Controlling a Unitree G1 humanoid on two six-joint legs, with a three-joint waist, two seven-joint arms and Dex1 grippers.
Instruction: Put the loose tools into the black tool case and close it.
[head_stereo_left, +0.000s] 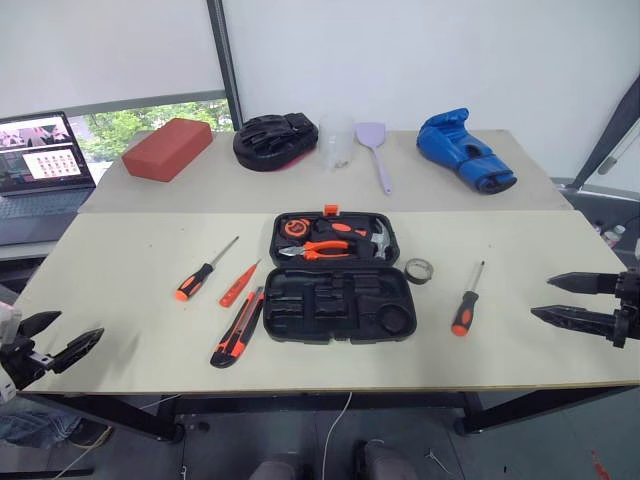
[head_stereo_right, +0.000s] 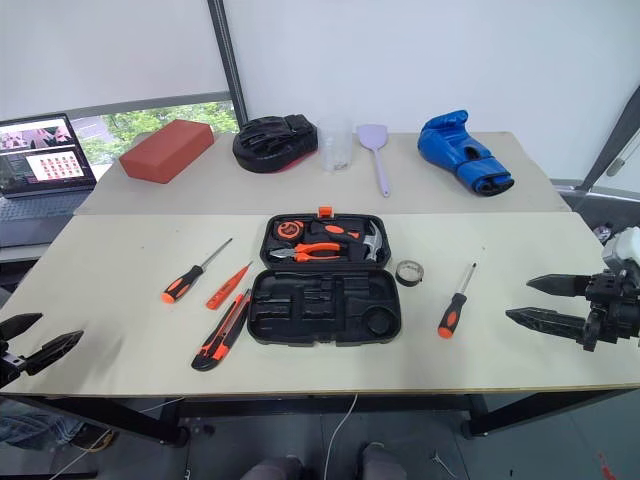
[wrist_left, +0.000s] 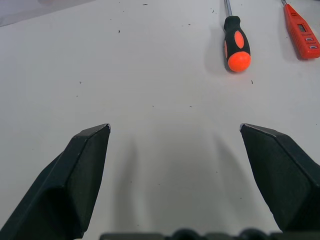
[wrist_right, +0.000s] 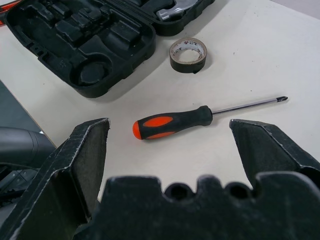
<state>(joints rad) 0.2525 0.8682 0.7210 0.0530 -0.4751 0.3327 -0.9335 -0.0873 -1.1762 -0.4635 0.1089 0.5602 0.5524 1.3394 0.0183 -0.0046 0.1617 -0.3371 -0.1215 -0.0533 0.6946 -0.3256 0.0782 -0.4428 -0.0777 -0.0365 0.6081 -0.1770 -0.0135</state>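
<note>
My left gripper (head_stereo_left: 62, 338) hovers spread and empty at the lower left, my right gripper (head_stereo_left: 563, 299) likewise at the right edge. The black tool case (head_stereo_left: 337, 283) lies open at centre. Left of it: a screwdriver (head_stereo_left: 203, 271), the slim orange screwdriver (head_stereo_left: 238, 285), the utility knife (head_stereo_left: 237, 328). Right: the tape roll (head_stereo_left: 419, 270) and another screwdriver (head_stereo_left: 466, 303).

Clutter along the far table, well beyond both sets of jaws.
Lay in a row, well past the open jaws: red block (head_stereo_left: 167, 148) toward the left jaws' side, then black padded mitt (head_stereo_left: 275, 140), clear cup (head_stereo_left: 336, 145), lilac spatula (head_stereo_left: 376, 150), and blue boxing glove (head_stereo_left: 465, 151) toward the right jaws' side. Laptop (head_stereo_left: 42, 165) sat open beyond the left jaws.
</note>
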